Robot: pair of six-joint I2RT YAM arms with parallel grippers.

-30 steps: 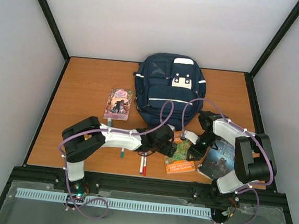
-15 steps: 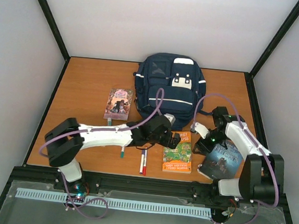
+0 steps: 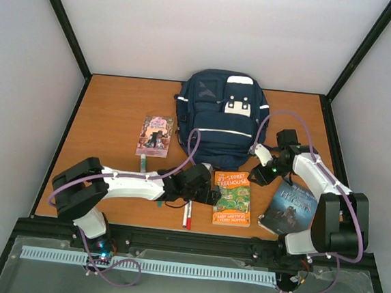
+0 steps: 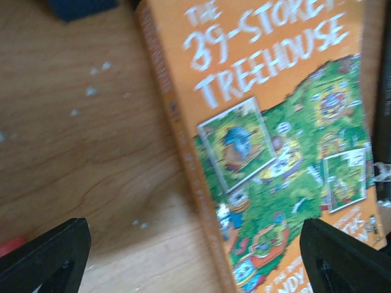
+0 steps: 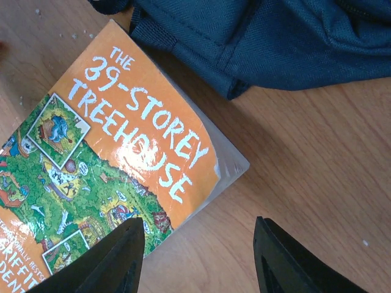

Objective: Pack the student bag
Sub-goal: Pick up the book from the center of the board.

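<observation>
While two markers (image 3: 187, 216) are lying at the near edge of the counter (image 3: 117, 105), the left arm's jaws are hanging wide open, gripping nothing, over the spine of an orange paperback (image 3: 232, 199). The right arm's jaws are standing parted and empty above that book's far corner, with a dark-covered book (image 3: 289, 206) lying just beside. Farther back, the student bag (image 3: 220, 118) is sitting beyond both sets of jaws, its lower edge just beside the paperback's top. A pink book (image 3: 156, 135) is lying to its left.

left gripper (image 4: 192, 253): jaws wide apart; right gripper (image 5: 201, 259): jaws parted; both pointing down
</observation>
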